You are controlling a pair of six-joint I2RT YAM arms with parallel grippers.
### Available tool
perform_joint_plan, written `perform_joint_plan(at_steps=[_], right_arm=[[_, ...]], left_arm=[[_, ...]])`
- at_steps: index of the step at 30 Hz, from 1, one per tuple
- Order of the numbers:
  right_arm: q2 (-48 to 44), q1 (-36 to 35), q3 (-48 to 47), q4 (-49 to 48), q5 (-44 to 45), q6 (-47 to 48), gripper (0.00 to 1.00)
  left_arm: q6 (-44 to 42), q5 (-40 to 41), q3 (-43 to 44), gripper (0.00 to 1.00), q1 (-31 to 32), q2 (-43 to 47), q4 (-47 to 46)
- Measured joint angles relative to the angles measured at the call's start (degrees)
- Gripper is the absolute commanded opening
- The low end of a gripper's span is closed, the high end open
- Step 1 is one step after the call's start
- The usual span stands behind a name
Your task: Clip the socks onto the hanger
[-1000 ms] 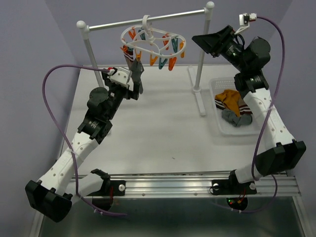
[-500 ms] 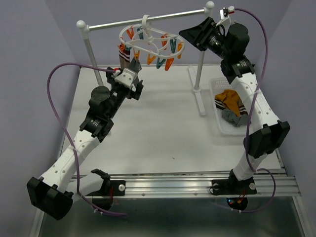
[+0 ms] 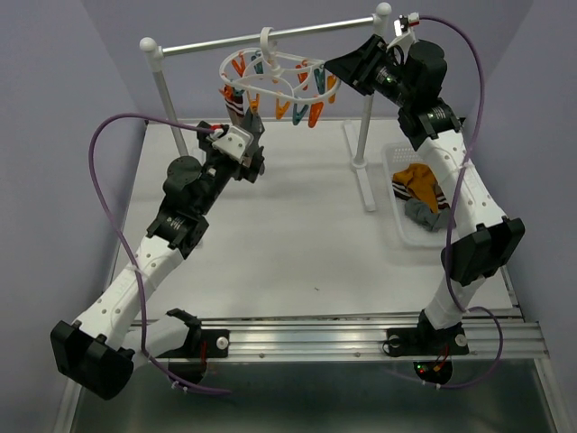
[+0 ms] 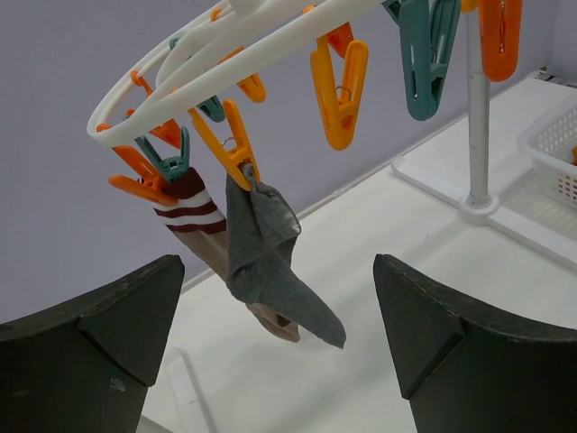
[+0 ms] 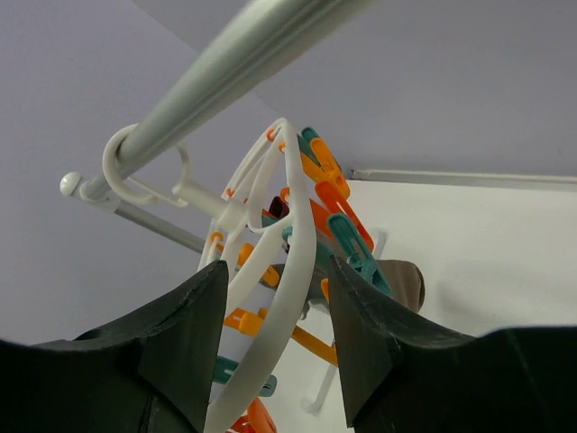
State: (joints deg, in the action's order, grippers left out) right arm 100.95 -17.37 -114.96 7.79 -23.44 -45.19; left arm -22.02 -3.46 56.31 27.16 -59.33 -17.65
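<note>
A: Obstacles near the hanger (image 4: 270, 41)?
B: Just the rack post (image 3: 363, 135), between it and the basket (image 3: 395, 194) on my counter (image 3: 288, 234).
A: Lie?
B: Hooked on the crossbar (image 3: 198, 42), oval flat, long axis left-right; two socks (image 4: 261, 253) dangle at its left end. My left gripper (image 4: 279, 298) gapes beside them; right gripper (image 5: 275, 289) straddles the rim, unclenched.

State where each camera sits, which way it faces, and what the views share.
Top external: above and behind the bases, looking down on table, left arm, right arm, hanger.
Left wrist: left arm, looking roughly level at two clipped socks between its fingers.
Right wrist: right arm, looking roughly level along the hanger ring between its fingers.
Shared: the hanger.
</note>
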Motion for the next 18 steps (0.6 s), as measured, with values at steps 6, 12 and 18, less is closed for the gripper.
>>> perform_joint_plan(at_steps=[6,12,18], right_arm=[[0.46,-1.51,0.04,1.64,-1.14,-0.04,0.43],[0.31,-1.81,0.50,1.68,-1.49,-1.27,0.33],[0.11,-1.86,1.57,0.68,-2.67,-3.32,0.34]], left_arm=[[-0.11,-2.03,0.48,0.99,0.00,-1.90,-0.37],[-0.07,-3.89,0.48,0.99,0.00,-2.86,-1.84],[0.17,-5.53,0.48,0.99,0.00,-3.19,-4.31]])
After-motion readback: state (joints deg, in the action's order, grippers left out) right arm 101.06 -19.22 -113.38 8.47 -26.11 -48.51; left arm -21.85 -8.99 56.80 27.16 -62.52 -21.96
